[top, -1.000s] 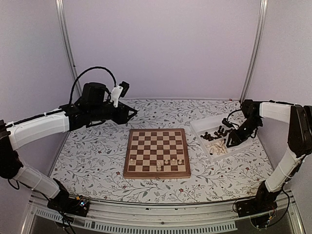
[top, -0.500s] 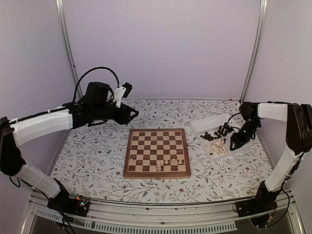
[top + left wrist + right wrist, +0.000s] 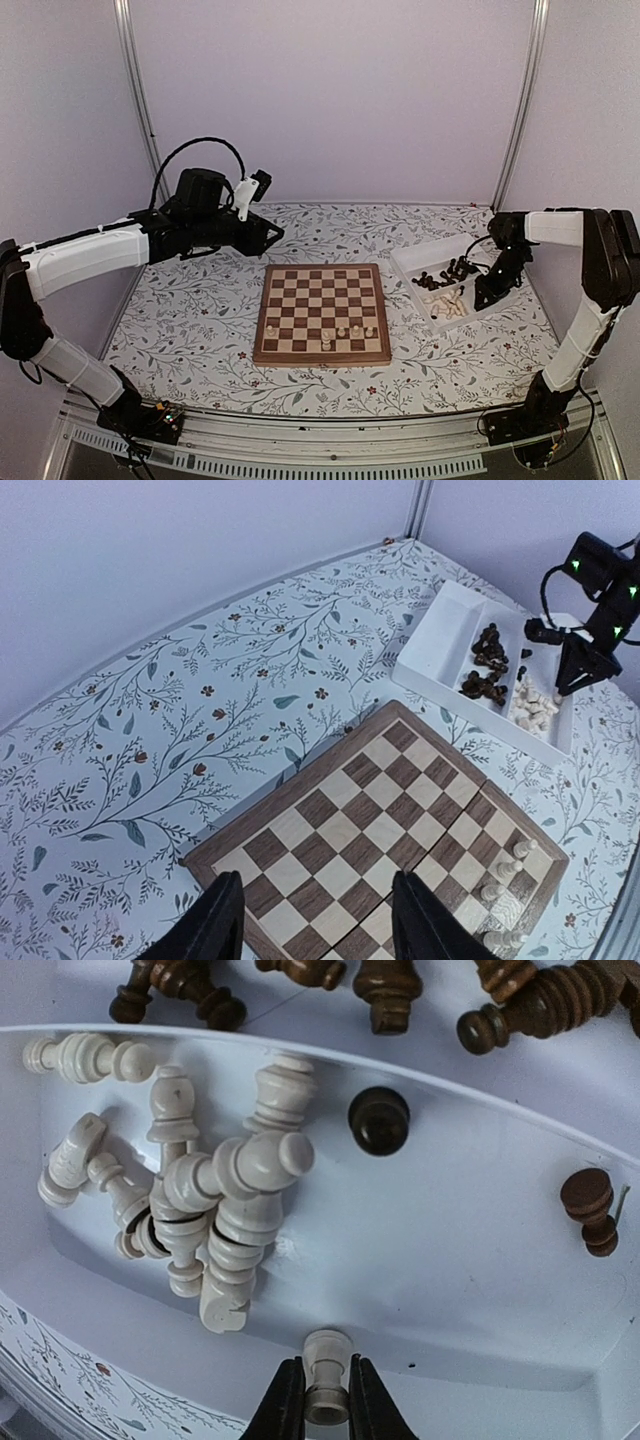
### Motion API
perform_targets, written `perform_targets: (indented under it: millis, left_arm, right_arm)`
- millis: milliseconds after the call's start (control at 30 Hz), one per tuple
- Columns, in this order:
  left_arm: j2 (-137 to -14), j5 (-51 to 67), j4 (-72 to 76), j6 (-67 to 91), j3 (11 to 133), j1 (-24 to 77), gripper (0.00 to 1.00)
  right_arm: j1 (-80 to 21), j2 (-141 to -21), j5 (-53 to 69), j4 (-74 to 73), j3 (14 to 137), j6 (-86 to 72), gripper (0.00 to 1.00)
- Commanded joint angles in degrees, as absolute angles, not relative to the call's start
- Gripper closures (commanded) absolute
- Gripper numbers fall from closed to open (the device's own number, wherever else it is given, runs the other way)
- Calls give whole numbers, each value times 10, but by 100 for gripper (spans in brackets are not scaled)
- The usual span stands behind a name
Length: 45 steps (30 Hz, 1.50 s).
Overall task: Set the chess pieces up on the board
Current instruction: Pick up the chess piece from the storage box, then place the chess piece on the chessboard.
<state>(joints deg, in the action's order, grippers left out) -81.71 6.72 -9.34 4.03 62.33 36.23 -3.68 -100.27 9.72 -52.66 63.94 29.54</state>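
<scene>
The chessboard (image 3: 321, 312) lies mid-table with several cream pieces (image 3: 342, 332) standing along its near right edge; it also shows in the left wrist view (image 3: 385, 830). My right gripper (image 3: 325, 1410) is shut on a cream piece (image 3: 326, 1375) low in the white tray's cream compartment (image 3: 450, 1250). A heap of cream pieces (image 3: 215, 1220) lies beside it. Dark pieces (image 3: 380, 1120) lie in the tray too. In the top view the right gripper (image 3: 487, 297) sits over the tray (image 3: 412, 260). My left gripper (image 3: 272, 233) is open and empty, above the board's far left corner (image 3: 315, 920).
The white partitioned tray stands right of the board, dark pieces (image 3: 445, 274) in its far compartment and cream ones (image 3: 447, 303) nearer. The tray wall (image 3: 300, 1045) separates the compartments. Metal frame posts stand at the back corners. The floral cloth (image 3: 190, 320) covers the table.
My right gripper has moved down and to the right in the tray and now grips a cream piece. The left arm shifted slightly right at first, then held still.
</scene>
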Motion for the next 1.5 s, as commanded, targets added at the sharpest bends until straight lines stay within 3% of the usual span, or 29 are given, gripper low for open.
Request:
perform_targets:
  millis: [0, 400, 700, 1100, 1467]
  left_arm:
    - [-820, 60, -102, 30, 633, 367, 48]
    - [-803, 55, -102, 6, 614, 362, 48]
    - [-780, 28, -109, -57, 588, 325, 48]
    - [-706, 23, -44, -33, 511, 249, 47]
    - [-698, 29, -46, -36, 510, 247, 47]
  right_arm:
    - [-36, -1003, 92, -554, 672, 298, 86]
    - [-52, -951, 138, -621, 793, 317, 88]
    - [-223, -970, 147, -623, 884, 324, 89]
    - [-455, -1118, 164, -647, 1032, 322, 89]
    - [-520, -1101, 137, -652, 925, 345, 89]
